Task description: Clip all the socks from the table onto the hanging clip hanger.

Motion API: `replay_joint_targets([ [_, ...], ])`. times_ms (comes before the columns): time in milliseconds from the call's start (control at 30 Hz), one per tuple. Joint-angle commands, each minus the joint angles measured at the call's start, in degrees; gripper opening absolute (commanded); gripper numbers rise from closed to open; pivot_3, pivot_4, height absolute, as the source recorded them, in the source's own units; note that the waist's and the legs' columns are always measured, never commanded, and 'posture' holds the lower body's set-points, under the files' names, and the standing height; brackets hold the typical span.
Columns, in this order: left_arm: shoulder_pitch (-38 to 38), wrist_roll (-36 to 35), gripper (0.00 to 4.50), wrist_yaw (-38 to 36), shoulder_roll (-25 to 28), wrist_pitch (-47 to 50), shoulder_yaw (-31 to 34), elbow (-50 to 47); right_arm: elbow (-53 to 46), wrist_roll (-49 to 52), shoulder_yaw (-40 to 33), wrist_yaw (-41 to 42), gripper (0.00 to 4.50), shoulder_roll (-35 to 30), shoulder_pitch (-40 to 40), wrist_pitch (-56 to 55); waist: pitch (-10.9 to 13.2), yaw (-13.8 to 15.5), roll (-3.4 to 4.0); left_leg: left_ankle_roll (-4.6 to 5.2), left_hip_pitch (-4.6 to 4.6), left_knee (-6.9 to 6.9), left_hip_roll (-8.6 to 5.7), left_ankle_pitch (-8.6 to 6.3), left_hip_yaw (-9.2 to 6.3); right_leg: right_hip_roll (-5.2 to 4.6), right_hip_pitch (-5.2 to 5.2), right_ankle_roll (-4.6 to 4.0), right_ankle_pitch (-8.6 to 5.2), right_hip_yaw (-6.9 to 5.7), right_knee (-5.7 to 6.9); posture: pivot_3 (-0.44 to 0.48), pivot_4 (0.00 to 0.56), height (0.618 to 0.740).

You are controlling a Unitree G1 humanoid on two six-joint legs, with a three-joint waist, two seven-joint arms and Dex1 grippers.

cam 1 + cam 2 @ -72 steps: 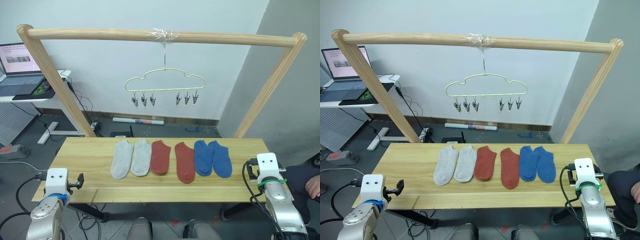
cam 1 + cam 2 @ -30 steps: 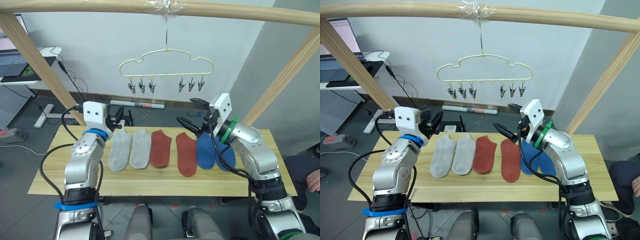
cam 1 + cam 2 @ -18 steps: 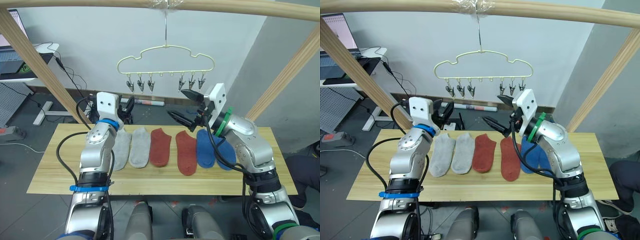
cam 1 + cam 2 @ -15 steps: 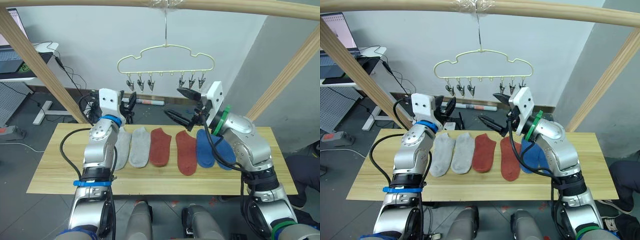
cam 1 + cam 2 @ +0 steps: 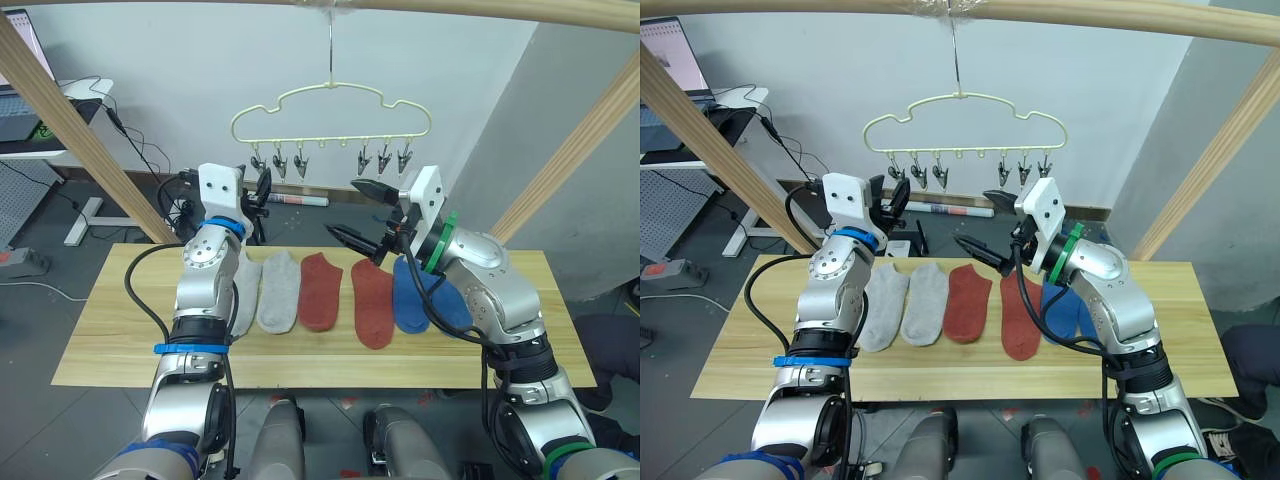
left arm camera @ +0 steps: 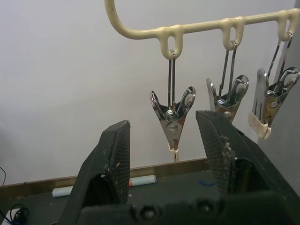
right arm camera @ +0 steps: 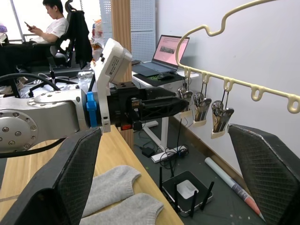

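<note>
Six socks lie in a row on the table (image 5: 100, 340): two grey (image 5: 278, 292), two rust red (image 5: 322, 290) and two blue (image 5: 410, 295). The pale-yellow clip hanger (image 5: 330, 110) hangs above them from the crossbar, its metal clips (image 5: 300, 160) all bare. My left gripper (image 5: 262, 190) is raised just below the hanger's left clips and stands open; in the left wrist view the leftmost clip (image 6: 172, 117) hangs beyond the gap between its fingers (image 6: 112, 150). My right gripper (image 5: 358, 210) is open wide above the red socks, under the right clips, holding nothing.
Thick wooden poles (image 5: 70, 130) slant up at both sides to the crossbar (image 5: 1090, 18). A desk with a laptop (image 5: 20, 100) stands far left. Cables, a black box (image 7: 187, 190) and a white tube (image 5: 300, 200) lie on the floor behind the table. A person (image 7: 47, 28) sits in the background.
Both arms rose from the table's front edge. Within the last second the left gripper climbed to the left clips and the right gripper shifted only slightly left.
</note>
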Motion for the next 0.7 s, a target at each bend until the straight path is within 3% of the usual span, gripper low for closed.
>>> replay_joint_targets([
  [33,-1.7,-1.6,2.45,-0.8,-0.5,-1.1,1.3,-1.1,-3.3,1.7,-0.4,0.6,4.5,0.1,-0.7,-0.1,0.1,0.0,-0.01,0.0,-0.02,0.0,0.0,0.0,0.0,0.0,-0.01,0.0,0.0,0.0,0.0,0.017,0.264,0.74],
  [700,-3.8,-0.5,2.45,-0.7,-1.0,-2.3,1.2,0.1,-4.0,1.6,-0.3,0.0,4.5,0.2,-0.8,0.5,0.1,0.0,-0.01,0.0,-0.02,0.0,0.0,0.0,0.02,0.0,-0.04,0.02,0.0,-0.02,0.0,0.01,0.265,0.74],
])
